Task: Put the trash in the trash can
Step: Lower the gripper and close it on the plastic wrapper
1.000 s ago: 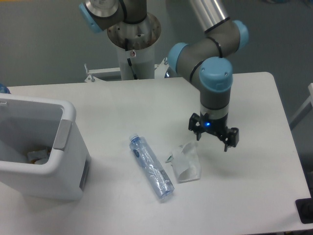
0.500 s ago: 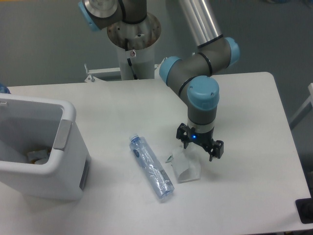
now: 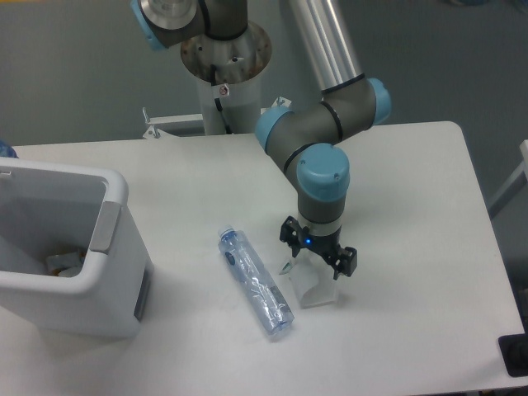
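1. While the white table (image 3: 429,206) fills most of the view, the arm (image 3: 322,157) reaches down over its middle from the grey post (image 3: 224,74) at the back edge.
2. At the left edge of the table stands the trash can (image 3: 115,247), a white bin with a thick rim and a grey panel on the side facing the middle; some scraps lie inside it.
3. Right of the trash can and well apart from it, the clear bluish bottle (image 3: 256,285) lies flat, its blue cap toward the back.
4. Just beside the bottle on its right lies the crumpled whitish wrapper (image 3: 309,285), also on the table.
5. Directly above the wrapper hangs the gripper (image 3: 317,259), its two dark fingers spread apart with one on each side of the wrapper's upper part; whether they touch it cannot be told.
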Robot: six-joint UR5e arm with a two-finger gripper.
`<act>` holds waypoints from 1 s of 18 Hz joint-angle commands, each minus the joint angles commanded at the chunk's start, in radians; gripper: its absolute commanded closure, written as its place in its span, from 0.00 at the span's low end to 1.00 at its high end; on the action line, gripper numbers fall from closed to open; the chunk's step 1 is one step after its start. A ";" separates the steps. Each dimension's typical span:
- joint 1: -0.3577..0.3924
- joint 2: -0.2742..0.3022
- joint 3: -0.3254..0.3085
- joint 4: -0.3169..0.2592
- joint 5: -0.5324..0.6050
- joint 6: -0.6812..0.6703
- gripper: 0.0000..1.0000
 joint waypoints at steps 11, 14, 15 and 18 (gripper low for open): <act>0.006 0.029 0.011 -0.020 0.002 -0.011 1.00; 0.015 0.038 0.014 -0.025 -0.002 -0.011 1.00; 0.018 0.040 0.015 -0.025 -0.002 -0.012 1.00; 0.025 0.040 0.024 -0.025 -0.002 -0.012 1.00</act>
